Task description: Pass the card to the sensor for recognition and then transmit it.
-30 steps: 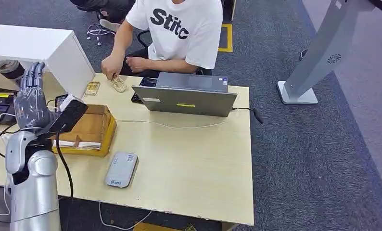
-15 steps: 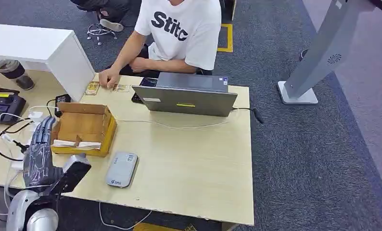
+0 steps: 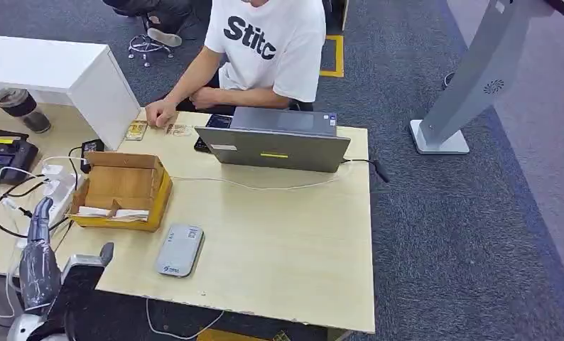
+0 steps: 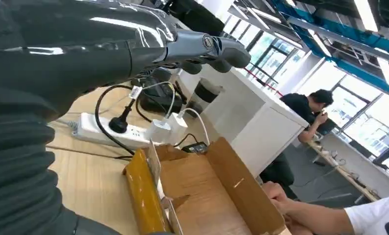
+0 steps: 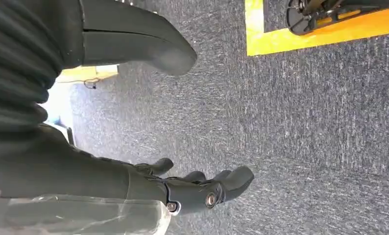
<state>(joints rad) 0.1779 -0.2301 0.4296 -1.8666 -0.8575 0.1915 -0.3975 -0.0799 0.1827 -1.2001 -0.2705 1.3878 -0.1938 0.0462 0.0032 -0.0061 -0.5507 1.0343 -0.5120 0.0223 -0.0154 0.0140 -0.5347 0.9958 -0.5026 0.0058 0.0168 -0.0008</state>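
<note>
Two small cards [image 3: 136, 130] [image 3: 179, 130] lie at the table's far edge, beside a person's hand [image 3: 160, 114]. The grey card sensor [image 3: 180, 250] lies flat near the front edge, right of an open cardboard box [image 3: 123, 188]. My left hand [image 3: 38, 259] hangs low at the table's front left corner, fingers slightly curled and close together, holding nothing. In the left wrist view the left hand [image 4: 133, 44] stretches above the box [image 4: 202, 196] and a power strip [image 4: 99, 132]. In the right wrist view my right hand [image 5: 148, 188] hangs over grey carpet, fingers spread, holding nothing.
A closed-angle grey laptop [image 3: 275, 145] stands at the back middle with a cable trailing across the table. A white cabinet [image 3: 66, 74], a cup [image 3: 20, 106] and a black device [image 3: 2, 156] sit at the left. The person in a white shirt [image 3: 268, 42] sits behind the table.
My left arm has dropped from above the box to the table's front left corner. The person's hand has set a card down at the far edge.
</note>
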